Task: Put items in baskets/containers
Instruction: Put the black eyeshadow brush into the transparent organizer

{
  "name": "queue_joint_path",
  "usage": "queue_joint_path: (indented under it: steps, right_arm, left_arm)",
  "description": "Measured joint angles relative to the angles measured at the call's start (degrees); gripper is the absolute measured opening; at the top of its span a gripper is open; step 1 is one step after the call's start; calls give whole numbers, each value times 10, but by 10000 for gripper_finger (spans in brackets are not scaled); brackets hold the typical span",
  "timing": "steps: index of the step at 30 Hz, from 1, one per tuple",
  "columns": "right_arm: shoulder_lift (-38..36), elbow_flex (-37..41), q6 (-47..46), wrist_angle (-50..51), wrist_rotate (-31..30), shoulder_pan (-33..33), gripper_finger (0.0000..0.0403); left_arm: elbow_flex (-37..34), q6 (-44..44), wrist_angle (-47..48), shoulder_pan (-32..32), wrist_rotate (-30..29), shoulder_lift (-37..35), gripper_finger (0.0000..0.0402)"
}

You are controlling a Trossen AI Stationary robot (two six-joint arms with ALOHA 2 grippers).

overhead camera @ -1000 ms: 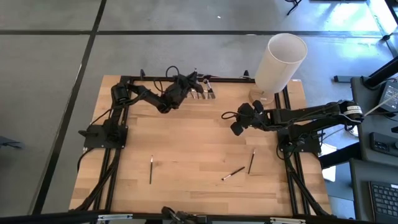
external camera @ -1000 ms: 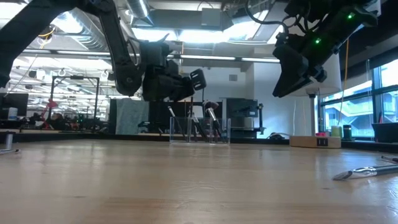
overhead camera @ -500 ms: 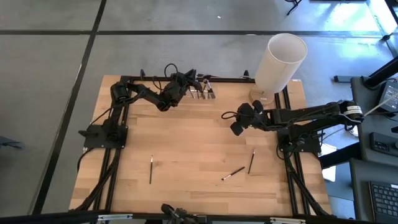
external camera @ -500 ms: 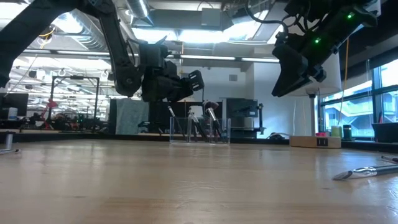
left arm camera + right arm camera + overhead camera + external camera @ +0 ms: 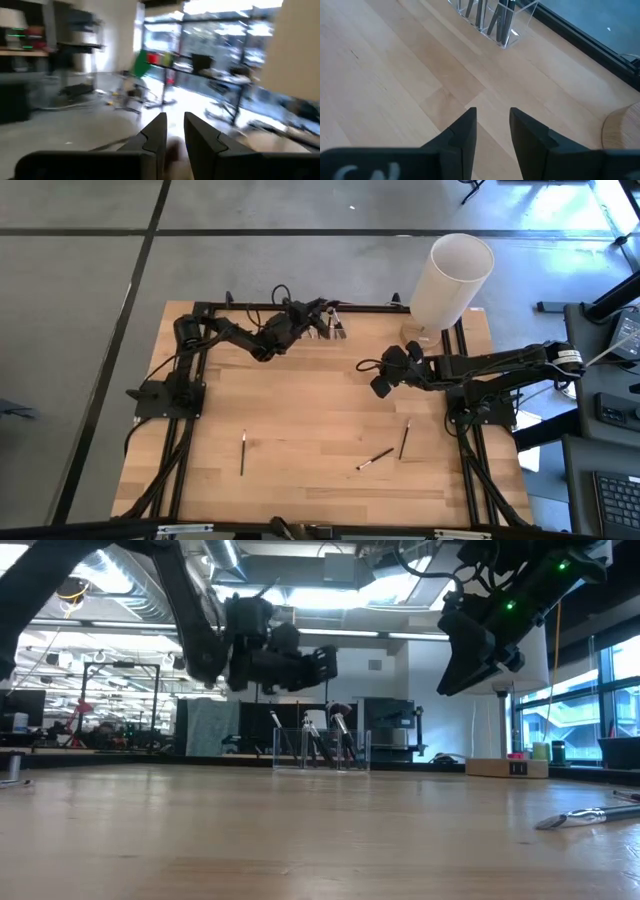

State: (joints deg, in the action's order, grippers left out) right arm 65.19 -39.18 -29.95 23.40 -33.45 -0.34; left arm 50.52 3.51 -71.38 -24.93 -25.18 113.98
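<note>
- Table centre (image 5: pixel 300 410) bare wood, free to pass.
- Three loose brushes (image 5: pixel 242 452) (image 5: pixel 376 458) (image 5: pixel 404 439) lie near the front edge.
- Clear holder (image 5: pixel 328 328) and white cylinder (image 5: pixel 450 280) block the far edge.

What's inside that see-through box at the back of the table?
The clear holder has dark-handled makeup brushes standing tilted in its compartments. Their exact number can't be seen; the left tool hangs over part of it.

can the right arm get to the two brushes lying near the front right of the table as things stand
Probably yes. The right tool hangs open and empty above bare wood, and both brushes lie in the open on its side of the table with nothing over them.
</note>
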Motion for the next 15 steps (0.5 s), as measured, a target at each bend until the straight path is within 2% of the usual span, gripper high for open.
queue_joint_path:
  steps: [3,6,8,10,12,15]
  right_arm:
    - [0,0,-5,0,0,0,117]
    - [0,0,-8,0,0,0,117]
    - [0,0,-9,-4,0,-3,117]
    - [0,0,-12,-8,0,-4,117]
    - [0,0,-13,-12,3,-4,117]
    - [0,0,-13,-13,22,-4,117]
  left_arm:
    - [11,11,119,11,28,-47,61]
    - [66,40,367,13,33,-89,68]
    - [122,52,541,9,51,-101,76]
    - [178,63,672,7,80,-101,85]
    - [224,72,763,3,108,-101,96]
    - [270,77,845,3,133,-101,119]
